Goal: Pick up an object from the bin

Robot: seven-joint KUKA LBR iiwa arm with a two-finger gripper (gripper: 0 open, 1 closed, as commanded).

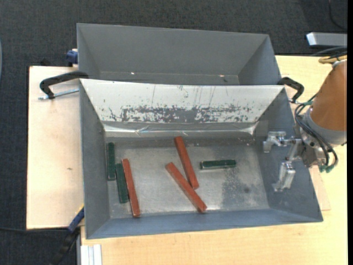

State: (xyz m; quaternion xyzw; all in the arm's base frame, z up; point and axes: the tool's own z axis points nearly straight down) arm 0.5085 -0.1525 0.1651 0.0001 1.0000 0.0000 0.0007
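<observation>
My gripper (278, 161) hangs over the bin's right wall, open, with nothing between its two metal fingertips (284, 179). Nearest to it on the floor lies a short dark green bar (218, 163), to its left and clear of it. Further left, two long red sticks form a V: one (186, 162) runs up toward the back wall, the other (186, 186) slants down to the front right. Their lower parts touch or overlap.
Along the bin's left side lie two dark green bars (111, 160) (121, 182) and a long red stick (130, 187), close together. The bin's sloped walls rise on all sides. The arm comes in from the right.
</observation>
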